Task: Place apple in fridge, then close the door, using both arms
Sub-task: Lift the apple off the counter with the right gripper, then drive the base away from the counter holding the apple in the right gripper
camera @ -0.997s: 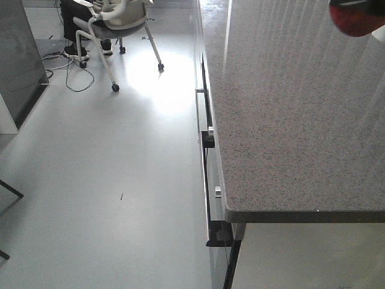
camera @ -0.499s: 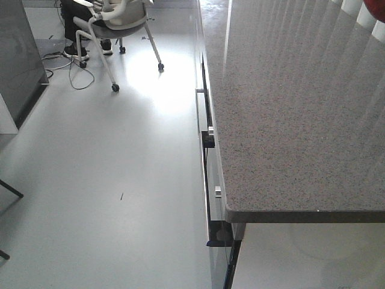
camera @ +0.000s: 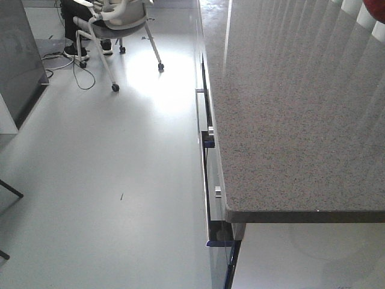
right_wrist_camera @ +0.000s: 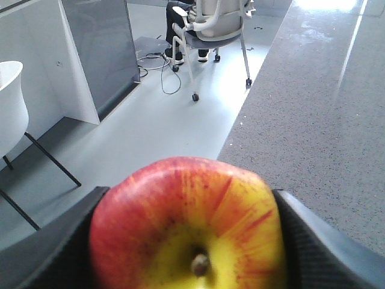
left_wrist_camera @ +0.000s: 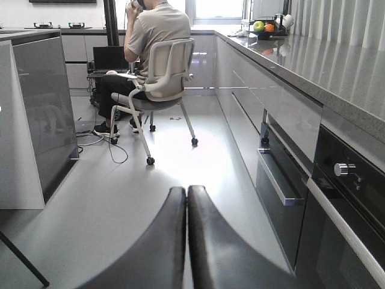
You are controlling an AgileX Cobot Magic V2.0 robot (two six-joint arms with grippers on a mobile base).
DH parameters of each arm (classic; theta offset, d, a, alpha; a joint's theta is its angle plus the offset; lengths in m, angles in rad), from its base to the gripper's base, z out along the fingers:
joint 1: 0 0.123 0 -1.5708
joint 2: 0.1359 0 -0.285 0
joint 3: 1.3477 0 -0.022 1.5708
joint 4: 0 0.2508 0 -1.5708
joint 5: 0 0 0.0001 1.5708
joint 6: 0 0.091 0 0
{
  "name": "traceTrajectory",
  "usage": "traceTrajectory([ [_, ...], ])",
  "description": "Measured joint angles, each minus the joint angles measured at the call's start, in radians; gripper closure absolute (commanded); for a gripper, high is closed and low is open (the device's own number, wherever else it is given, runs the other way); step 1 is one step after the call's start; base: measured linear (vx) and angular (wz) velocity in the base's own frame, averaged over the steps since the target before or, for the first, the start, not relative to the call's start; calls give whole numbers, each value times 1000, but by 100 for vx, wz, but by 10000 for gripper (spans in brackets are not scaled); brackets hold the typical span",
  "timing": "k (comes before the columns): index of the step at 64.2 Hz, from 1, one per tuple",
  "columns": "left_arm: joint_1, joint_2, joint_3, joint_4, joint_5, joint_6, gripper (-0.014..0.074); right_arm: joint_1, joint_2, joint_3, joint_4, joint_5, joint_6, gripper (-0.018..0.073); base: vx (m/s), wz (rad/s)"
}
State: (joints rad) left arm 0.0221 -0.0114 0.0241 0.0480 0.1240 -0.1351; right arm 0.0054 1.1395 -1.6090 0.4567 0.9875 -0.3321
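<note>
The red and yellow apple fills the lower part of the right wrist view, stem toward the camera. My right gripper is shut on it, with a black finger on each side. It hangs above the edge of the speckled counter. In the front view only a red sliver of the apple shows at the top right corner. My left gripper is shut and empty, at about counter height. The dark grey fridge stands across the aisle at the left. Its inside is hidden.
A long grey stone counter with drawers and an oven runs along the right. A person sits on a wheeled chair down the aisle, with cables on the floor. A white chair stands at the left.
In the front view the apple has moved up and right, from well inside the top right corner to a thin sliver at the edge. The rest has not moved.
</note>
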Motion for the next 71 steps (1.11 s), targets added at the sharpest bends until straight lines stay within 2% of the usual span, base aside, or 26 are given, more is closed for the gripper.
traceTrajectory([
  [71, 0, 0, 0, 0, 0, 0, 603, 0, 0, 0, 1, 0, 0, 363, 0, 0],
])
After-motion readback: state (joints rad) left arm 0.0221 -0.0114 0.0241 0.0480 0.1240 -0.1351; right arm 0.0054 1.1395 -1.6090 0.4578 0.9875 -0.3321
